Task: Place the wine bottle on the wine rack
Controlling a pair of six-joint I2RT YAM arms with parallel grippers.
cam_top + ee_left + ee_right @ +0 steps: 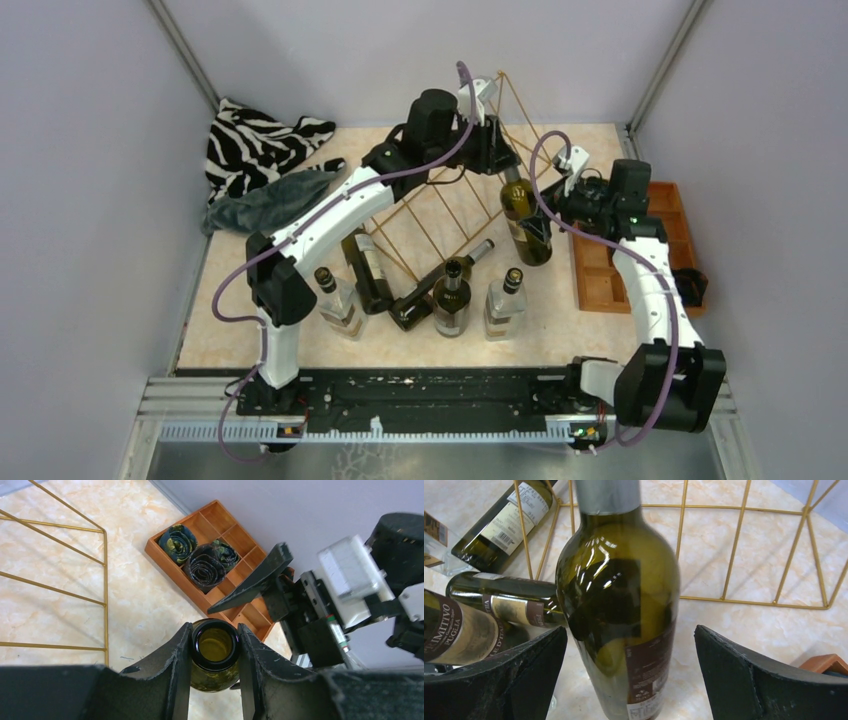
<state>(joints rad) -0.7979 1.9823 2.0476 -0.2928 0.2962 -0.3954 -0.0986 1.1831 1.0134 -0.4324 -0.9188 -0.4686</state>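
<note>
Wine bottle [525, 215]: dark green glass, upright, just to the right of the wine rack [432, 212] at its far end, close to the gold wire but outside every cell. Its base is out of the wrist views, so I cannot tell whether it rests on the surface [250, 330] or hangs slightly above it.

Left gripper [215, 631]: reaches across the top of the rack, with its jaws clamped on the bottle's open mouth and neck from either side.

Right gripper [630, 635]: on the side of the bottle away from the rack, level with the label. Its jaws are spread wide, one on each side of the body, with clear gaps and no contact.

Beyond the bottle from the rack is the orange compartment tray [237, 537]. Several other bottles [452, 298] stand or lie along the rack's near edge.

Step in hand, as I read it: the pick-up. The neck grip is made and the body support is not.

Next move likely calls for the right jaws to come in on the body, or for a lift by the neck alone. The bottle must then tip toward horizontal and be lined up with a free cell. The wire is thin and the cells narrow, so a poor line could catch the wire.
</note>
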